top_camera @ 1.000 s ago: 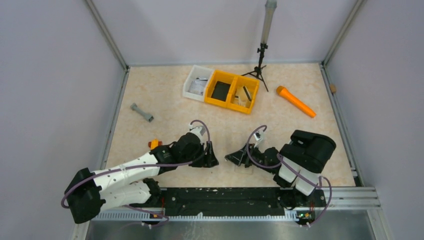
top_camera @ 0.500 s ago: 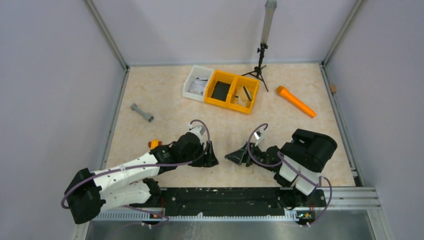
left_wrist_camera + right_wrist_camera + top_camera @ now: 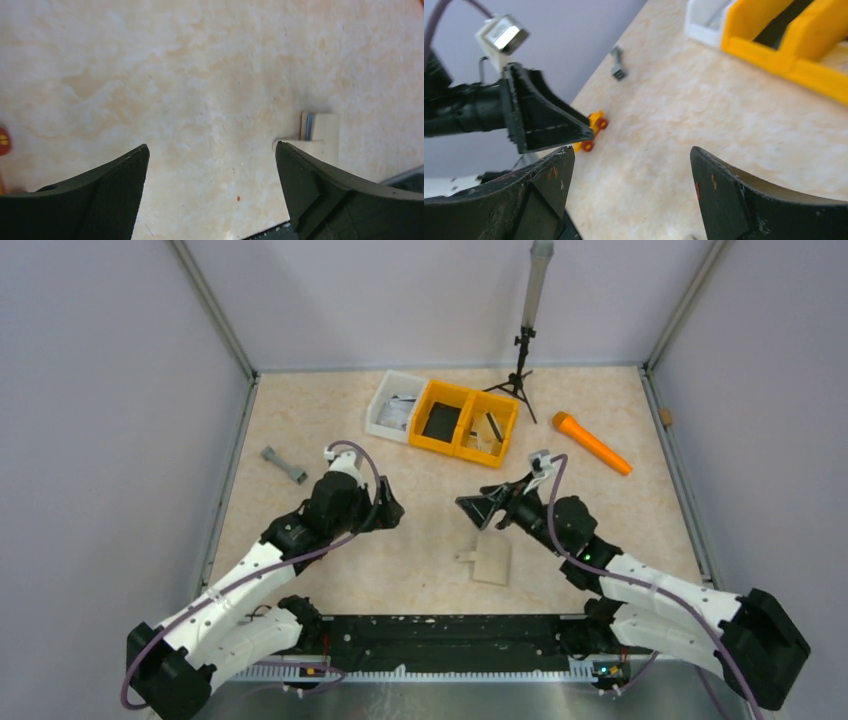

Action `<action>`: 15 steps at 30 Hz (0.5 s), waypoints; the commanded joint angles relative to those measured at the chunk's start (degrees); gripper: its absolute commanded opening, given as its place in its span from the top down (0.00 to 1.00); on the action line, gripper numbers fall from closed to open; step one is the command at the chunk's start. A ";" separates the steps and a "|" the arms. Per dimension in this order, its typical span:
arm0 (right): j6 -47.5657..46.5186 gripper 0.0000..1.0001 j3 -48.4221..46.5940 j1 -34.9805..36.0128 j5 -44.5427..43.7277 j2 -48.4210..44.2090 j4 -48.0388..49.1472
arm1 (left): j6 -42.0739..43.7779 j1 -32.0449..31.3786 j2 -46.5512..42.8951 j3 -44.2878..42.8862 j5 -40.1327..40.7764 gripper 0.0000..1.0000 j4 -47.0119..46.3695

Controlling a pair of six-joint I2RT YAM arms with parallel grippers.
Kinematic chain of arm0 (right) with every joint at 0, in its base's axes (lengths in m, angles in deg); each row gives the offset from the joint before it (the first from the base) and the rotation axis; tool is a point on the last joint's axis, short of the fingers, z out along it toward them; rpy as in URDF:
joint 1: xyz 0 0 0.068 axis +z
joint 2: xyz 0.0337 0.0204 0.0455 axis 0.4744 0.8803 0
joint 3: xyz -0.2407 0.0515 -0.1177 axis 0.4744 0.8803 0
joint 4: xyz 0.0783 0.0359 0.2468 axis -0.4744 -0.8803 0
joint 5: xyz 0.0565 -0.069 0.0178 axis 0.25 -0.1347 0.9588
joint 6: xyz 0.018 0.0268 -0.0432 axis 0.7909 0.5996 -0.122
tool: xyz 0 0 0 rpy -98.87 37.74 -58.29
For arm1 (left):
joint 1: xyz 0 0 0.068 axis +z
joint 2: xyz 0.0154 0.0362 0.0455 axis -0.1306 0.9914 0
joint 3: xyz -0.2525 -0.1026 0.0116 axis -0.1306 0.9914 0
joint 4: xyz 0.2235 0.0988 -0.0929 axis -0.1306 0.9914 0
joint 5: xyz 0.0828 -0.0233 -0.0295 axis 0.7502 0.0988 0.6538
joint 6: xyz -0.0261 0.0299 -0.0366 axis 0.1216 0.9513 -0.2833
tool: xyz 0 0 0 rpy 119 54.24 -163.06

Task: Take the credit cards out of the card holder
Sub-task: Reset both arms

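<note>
A: Start big. What is the layout?

B: The marbled table (image 3: 300, 420) takes up the middle of the top view. The left arm (image 3: 240, 575) reaches in from the lower left and the right arm (image 3: 650, 585) from the lower right. The yellow bins (image 3: 465, 423) and the white bin (image 3: 393, 405) sit at upper centre, well apart from the work.

A: And the grippers?

B: The left gripper (image 3: 385, 510) hangs left of centre and the right gripper (image 3: 485, 510) right of centre. They face each other. In both wrist views the jaws stand wide apart with only bare table between them, so neither holds anything.

A: Where is the card holder?

B: The card holder (image 3: 493, 560) lies flat at lower centre, tan face up, just below the right gripper. The left wrist camera sees it at the right of its frame, partly behind a finger. A blue-grey strip shows along its edge there.

A: How would it handle?

B: I think it is thin, light and fairly stiff. It sits flush on the table, so there is little edge to get under, and it would likely skid if nudged. A pale tab (image 3: 466, 557) juts from its left side. That may be a card partly out, but I cannot be sure.

A: Where should we grip?

B: I would pin the holder's far side with one gripper. The other can pinch that tab and draw it out sideways.
</note>
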 commanded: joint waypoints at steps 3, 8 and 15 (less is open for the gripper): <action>-10.86 0.14 -7.53 -6.04 -20.54 -7.43 -30.52 | 6.32 4.15 -4.26 -1.52 21.34 0.01 -1.74; -13.66 0.14 -6.74 -10.94 -35.53 -11.83 -34.42 | 12.12 7.30 -9.08 5.35 33.25 0.01 -12.80; -21.61 0.13 0.70 -25.18 -32.71 -13.14 -22.09 | 19.30 21.03 -1.18 9.77 26.36 0.03 -29.75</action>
